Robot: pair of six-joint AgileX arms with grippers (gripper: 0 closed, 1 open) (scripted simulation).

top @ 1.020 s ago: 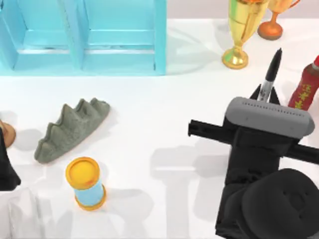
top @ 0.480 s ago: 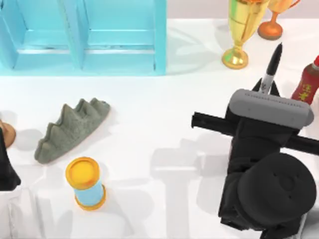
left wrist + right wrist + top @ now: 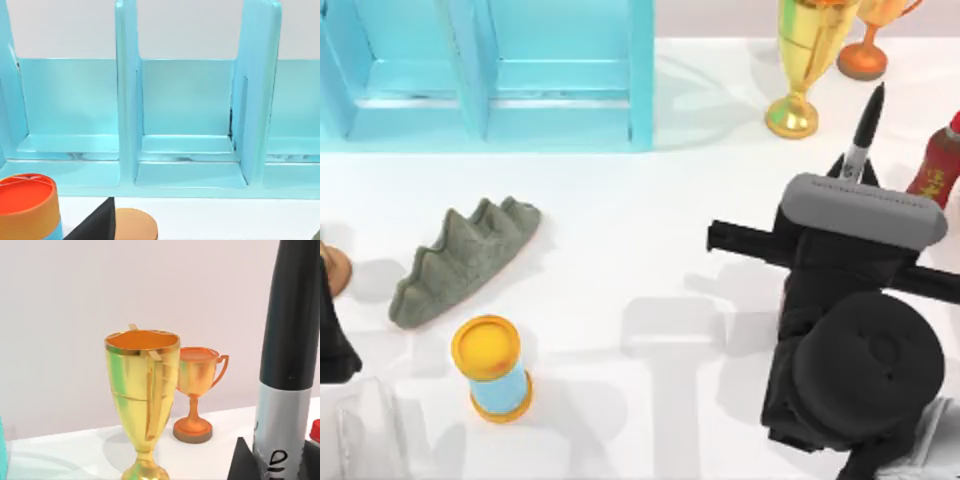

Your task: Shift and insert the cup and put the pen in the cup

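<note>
The black pen (image 3: 865,128) with its white-grey label band stands nearly upright at the table's right. My right gripper (image 3: 853,172) is shut on its lower part. In the right wrist view the pen (image 3: 289,365) rises close by, with a black fingertip (image 3: 244,462) beside it. The reddish-brown cup (image 3: 332,268) sits at the table's far left edge, partly cut off. My left arm (image 3: 332,335) is right beside it. In the left wrist view the cup (image 3: 136,226) lies next to one black finger (image 3: 95,227).
A light blue shelf unit (image 3: 490,70) spans the back left. A gold trophy (image 3: 800,50), an orange trophy (image 3: 865,52) and a red bottle (image 3: 938,168) crowd the back right near the pen. A grey-green ridged object (image 3: 460,262) and a blue cylinder (image 3: 492,368) lie front left.
My right arm has shifted slightly toward the back of the table, carrying the pen with it. The left arm and the cup have not moved.
</note>
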